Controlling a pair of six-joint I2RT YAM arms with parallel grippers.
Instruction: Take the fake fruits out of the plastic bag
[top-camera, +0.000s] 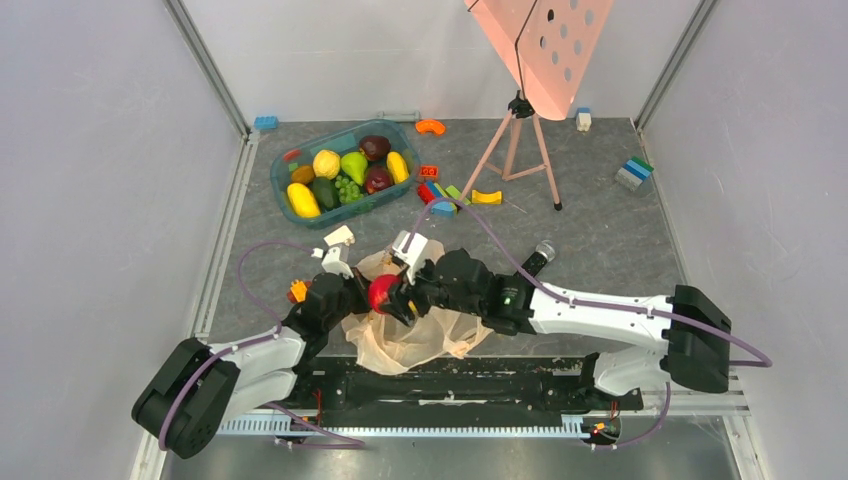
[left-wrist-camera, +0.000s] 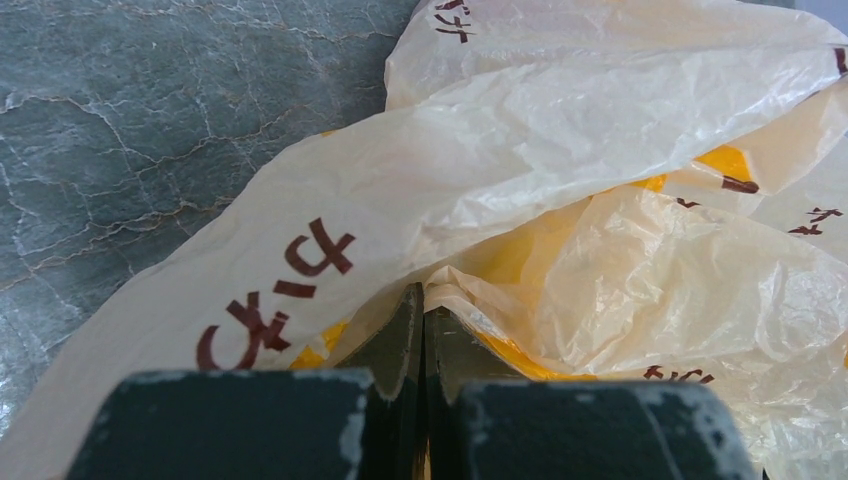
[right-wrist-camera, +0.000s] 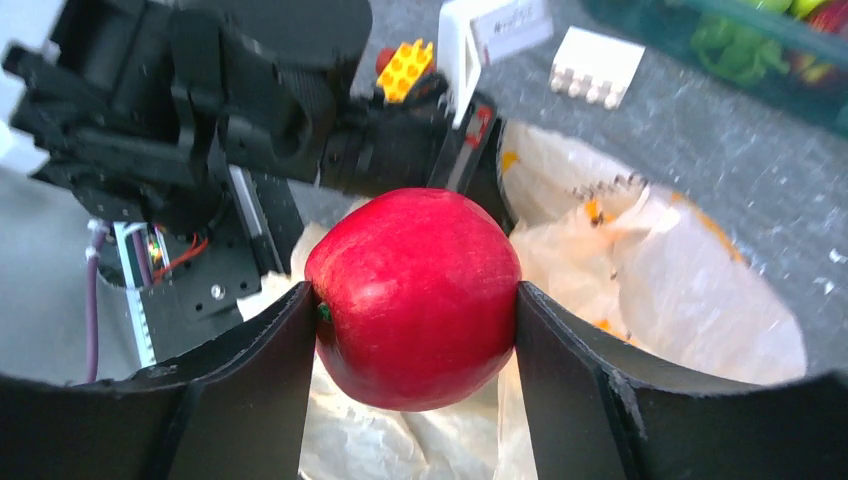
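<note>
The right claw (right-wrist-camera: 415, 335) is clamped on the red apple (right-wrist-camera: 410, 270), one finger on each side of its widest part. The apple is round, so no long axis matters to the grip. It sits square between the fingers, and most of its skin shows above them.

The bag (top-camera: 420, 335) lies directly under this claw, crumpled on the table, and its open mouth spreads out beyond and beside the fingertips. The apple looks to be out of the mouth, though the wrist view does not show whether loose film is touching its underside.

The left claw (left-wrist-camera: 421, 308) has its fingers pressed together on a fold of the bag's edge, just to the left of the apple, and appears to pin the bag down.

The tub (top-camera: 283, 190), with other fruits (top-camera: 345, 175) in it, lies ahead of the right claw and to its left, well apart. My judgement is that the next move goes up and away from the bag, and the right arm is the one placed to make it.
</note>
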